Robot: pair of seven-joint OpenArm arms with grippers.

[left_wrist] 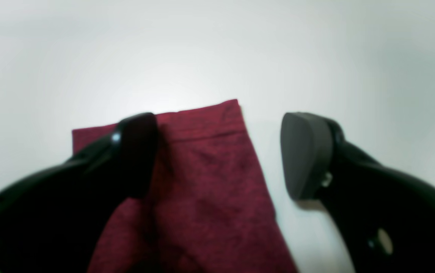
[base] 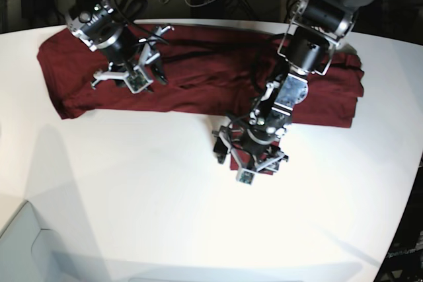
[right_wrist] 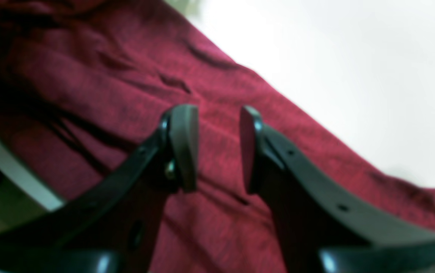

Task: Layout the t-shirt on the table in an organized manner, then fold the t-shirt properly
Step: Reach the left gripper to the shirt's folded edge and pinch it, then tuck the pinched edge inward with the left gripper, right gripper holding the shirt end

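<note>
t-shirt: maroon, stretched across the far side of the table, one sleeve poking toward the near side
left gripper: wide open over that sleeve's end, nothing held
right gripper: half open above the cloth, empty
progress: roughly spread, wrinkly, folding looks barely started

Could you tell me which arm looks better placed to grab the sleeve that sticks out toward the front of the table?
Left, probably. The left tool stands open straddling the sleeve's edge on the t-shirt, while the right tool sits over the shirt's body at the far end.
</note>
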